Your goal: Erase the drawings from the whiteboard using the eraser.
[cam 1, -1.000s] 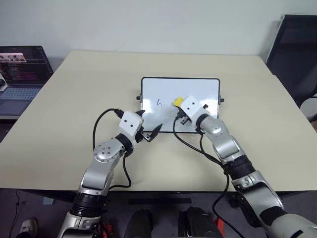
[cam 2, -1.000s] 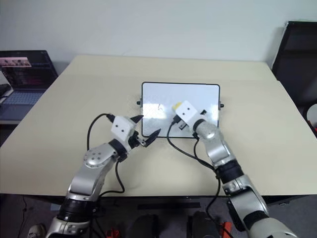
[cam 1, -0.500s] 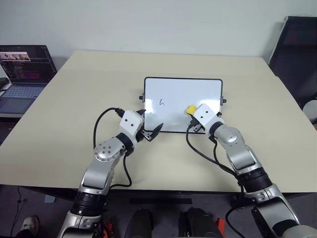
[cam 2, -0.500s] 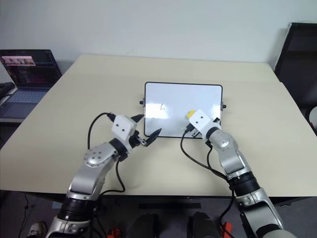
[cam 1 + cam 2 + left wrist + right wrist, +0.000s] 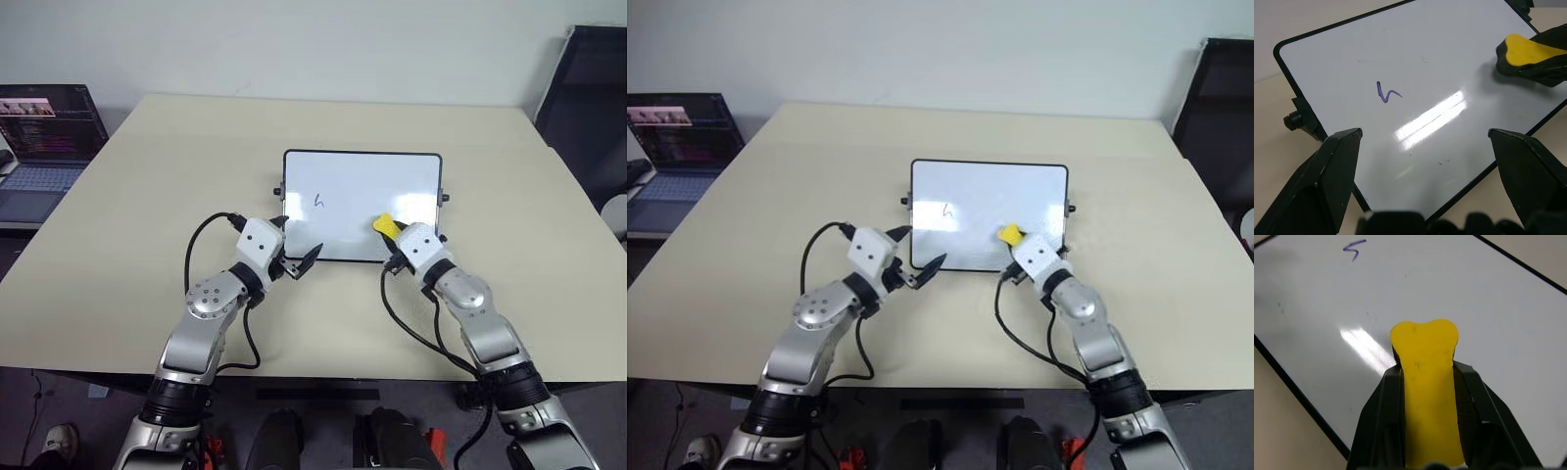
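Note:
The whiteboard (image 5: 362, 181) stands tilted at the middle of the table. One small dark mark (image 5: 319, 202) like an "h" is drawn on its left half, the drawing also seen as a blue squiggle (image 5: 1387, 93). My right gripper (image 5: 1425, 382) is shut on the yellow-topped eraser (image 5: 385, 224), which rests over the board's near right part. My left gripper (image 5: 294, 243) hangs open over the board's near left corner, holding nothing.
An open laptop (image 5: 44, 127) stands on a side surface at the far left. A dark chair (image 5: 588, 88) is at the far right. The beige table (image 5: 147, 215) has bare room all around the board.
My right gripper has carried the eraser from beside the mark to the right and toward the board's near edge. The left arm has stayed still.

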Controlling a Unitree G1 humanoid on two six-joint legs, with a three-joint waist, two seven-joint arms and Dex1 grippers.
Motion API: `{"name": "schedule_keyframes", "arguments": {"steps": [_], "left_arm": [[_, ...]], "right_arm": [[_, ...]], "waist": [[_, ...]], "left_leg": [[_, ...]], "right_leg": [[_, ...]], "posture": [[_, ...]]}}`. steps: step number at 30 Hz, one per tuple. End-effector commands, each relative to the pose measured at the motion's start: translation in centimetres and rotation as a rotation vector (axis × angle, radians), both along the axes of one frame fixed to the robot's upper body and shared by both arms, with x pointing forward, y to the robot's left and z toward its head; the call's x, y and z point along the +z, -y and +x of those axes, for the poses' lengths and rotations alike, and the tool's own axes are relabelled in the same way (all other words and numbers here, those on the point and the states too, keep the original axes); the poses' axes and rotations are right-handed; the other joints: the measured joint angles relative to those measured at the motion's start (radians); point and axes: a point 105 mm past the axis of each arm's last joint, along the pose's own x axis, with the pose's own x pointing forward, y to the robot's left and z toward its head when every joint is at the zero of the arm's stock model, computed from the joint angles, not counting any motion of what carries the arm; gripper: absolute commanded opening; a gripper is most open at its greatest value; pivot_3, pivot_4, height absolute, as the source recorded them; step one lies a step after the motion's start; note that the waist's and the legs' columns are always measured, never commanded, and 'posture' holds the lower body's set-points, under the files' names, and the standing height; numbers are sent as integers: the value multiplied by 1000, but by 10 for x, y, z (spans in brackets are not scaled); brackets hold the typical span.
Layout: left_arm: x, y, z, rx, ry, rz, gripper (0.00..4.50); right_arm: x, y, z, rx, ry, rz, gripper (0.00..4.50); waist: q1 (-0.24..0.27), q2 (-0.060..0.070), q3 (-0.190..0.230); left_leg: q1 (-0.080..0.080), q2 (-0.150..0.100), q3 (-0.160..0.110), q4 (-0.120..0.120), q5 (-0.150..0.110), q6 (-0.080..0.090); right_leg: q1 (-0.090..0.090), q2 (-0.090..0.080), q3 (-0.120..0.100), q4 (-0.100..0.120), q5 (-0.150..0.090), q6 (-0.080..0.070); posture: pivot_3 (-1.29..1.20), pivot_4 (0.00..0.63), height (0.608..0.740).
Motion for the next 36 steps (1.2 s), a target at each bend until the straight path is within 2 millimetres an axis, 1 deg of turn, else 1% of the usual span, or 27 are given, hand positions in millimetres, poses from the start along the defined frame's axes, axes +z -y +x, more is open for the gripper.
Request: {"name": "schedule_keyframes", "arguments": {"steps": [1,4,13,18,22,27,31,36], "left_arm": [[15,0,-1,-7,58,-8,4500],[16,2,0,-12,59,-9,4500],[16,2,1,-16,59,-9,4500],[16,1,0,-10,60,-8,4500],[16,-1,0,-2,59,-8,4500],[18,-2,3,4,65,-9,4500],[19,-4,4,8,67,-7,4500],[19,-9,4,26,71,-2,4500]], "right_arm": [[13,6,-5,-8,98,9,973],[9,7,-6,-15,100,2,973],[11,7,-3,-17,113,4,973],[16,1,0,-2,109,13,973],[28,-17,2,59,105,30,973],[47,-56,8,200,82,64,973],[63,-85,21,260,60,80,973],[79,-108,40,264,49,83,973]], "waist": [[0,0,0],[-2,0,0],[-1,0,0],[-1,0,0],[-1,0,0],[-3,0,0],[-1,0,0],[-2,0,0]], "left_leg": [[0,0,0,0,0,0],[0,0,0,0,0,0],[0,0,0,0,0,0],[0,0,0,0,0,0],[0,0,0,0,0,0],[0,0,0,1,0,0],[1,1,0,2,0,0],[0,1,0,2,0,0]], "right_leg": [[0,0,0,0,0,0],[0,0,0,0,0,0],[0,1,0,0,0,0],[0,1,0,1,0,0],[0,1,0,1,0,0],[0,1,0,2,1,-1],[0,1,0,3,1,-2],[0,1,-1,3,3,-5]], "posture": [[0,150,740],[0,150,740],[0,150,740],[0,150,740],[0,150,740],[0,150,740],[0,150,740],[0,150,740]]}}
